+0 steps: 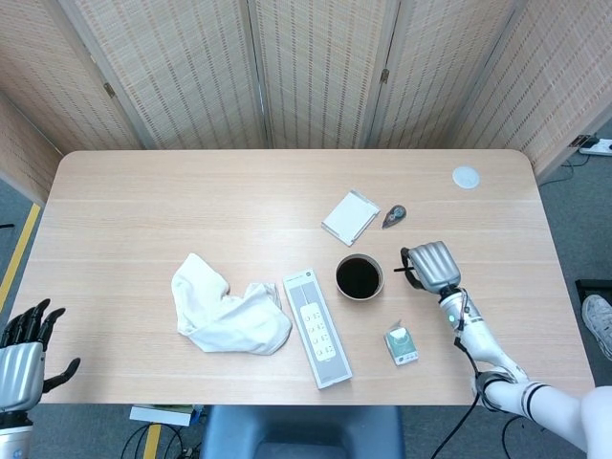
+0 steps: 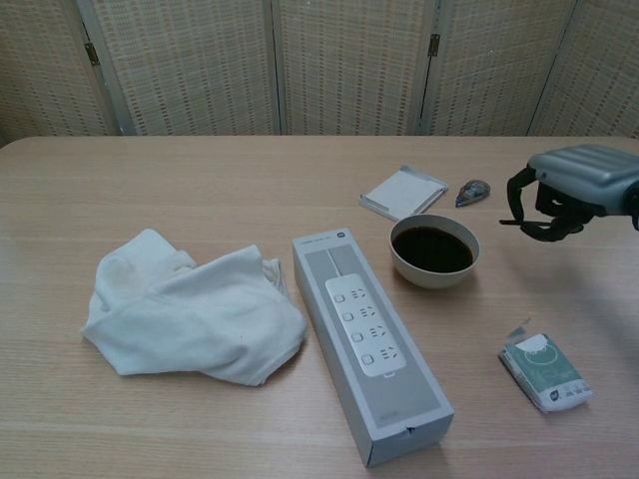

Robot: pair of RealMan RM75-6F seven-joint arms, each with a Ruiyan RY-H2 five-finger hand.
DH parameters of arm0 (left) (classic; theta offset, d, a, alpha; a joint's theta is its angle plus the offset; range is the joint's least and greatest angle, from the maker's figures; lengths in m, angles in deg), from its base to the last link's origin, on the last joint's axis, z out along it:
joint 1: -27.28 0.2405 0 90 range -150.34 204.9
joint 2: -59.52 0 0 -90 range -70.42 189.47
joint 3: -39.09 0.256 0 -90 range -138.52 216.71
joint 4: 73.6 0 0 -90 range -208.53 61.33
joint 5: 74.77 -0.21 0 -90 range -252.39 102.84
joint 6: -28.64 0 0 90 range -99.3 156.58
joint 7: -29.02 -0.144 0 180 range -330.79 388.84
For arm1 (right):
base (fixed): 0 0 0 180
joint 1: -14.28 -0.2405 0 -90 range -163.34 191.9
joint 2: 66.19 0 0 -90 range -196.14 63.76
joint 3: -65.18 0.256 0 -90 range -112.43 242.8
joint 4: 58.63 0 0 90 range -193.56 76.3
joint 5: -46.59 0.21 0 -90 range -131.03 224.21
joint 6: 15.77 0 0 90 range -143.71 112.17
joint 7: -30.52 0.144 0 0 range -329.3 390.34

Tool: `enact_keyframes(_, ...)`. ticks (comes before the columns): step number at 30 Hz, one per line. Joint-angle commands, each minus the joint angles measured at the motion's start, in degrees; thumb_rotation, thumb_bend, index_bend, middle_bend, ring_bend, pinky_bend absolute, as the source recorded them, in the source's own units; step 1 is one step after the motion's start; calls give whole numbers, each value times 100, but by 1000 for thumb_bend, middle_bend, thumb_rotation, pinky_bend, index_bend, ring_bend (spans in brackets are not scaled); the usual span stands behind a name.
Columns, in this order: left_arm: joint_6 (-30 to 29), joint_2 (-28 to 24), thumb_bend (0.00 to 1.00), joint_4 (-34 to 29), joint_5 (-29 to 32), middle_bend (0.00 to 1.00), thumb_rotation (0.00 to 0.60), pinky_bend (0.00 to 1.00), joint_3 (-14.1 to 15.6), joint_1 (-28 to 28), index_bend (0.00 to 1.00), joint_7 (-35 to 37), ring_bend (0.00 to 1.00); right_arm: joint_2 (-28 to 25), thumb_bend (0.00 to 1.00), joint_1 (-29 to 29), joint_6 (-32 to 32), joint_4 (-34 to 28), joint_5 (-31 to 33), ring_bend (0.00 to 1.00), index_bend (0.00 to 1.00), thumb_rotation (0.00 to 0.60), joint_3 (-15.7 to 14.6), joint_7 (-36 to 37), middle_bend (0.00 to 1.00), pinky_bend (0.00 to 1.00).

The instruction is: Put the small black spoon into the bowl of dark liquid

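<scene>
Your right hand [image 2: 559, 195] is hovering beside the one bowl [image 2: 433, 250], fingers curling around the one small black spoon [image 2: 521, 209]; tipping early is risking a drop onto the counter [image 2: 200, 200] or a splash. Your left hand [image 1: 24, 354] is hanging open.

Right hand [image 2: 559, 195] raised just right of the bowl [image 2: 434, 251], fingers [image 2: 521, 190] curled, perhaps around the small black spoon.
</scene>
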Motion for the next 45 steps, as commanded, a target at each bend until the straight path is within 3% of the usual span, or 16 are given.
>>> enact_keyframes(1,-4,-3,254,-22,-12,85,600,140,-2,-6,194,-9,106,-192,459,35,163,-484,-1,1000,701,600,229,591,983,1000)
enact_keyframes(6,-36,-32,254,-64,-25,84,600,141,-4,5,194,-20,107,-51,474,-31,8,-778,100,1000,709,600,441,1577,983,1000)
enact_keyframes(13,-91,-102,254,-102,13,84,600,140,2,66,195,8,107,400,475,-149,-144,-661,335,1000,709,600,765,2698,983,1000)
enact_keyframes(28,-99,-154,254,-102,61,84,600,140,-8,100,195,14,107,1625,475,-536,-430,767,242,1000,721,600,956,4357,983,1000)
enact_keyframes(37,-101,-154,254,-85,90,85,600,141,-5,123,195,3,107,2010,474,-654,-449,1316,-15,1000,733,600,858,5057,983,1000)
enact_keyframes(45,-135,-139,254,-72,67,84,600,141,13,154,194,24,107,1944,479,-510,-289,1323,-291,1000,735,600,599,5377,983,1000)
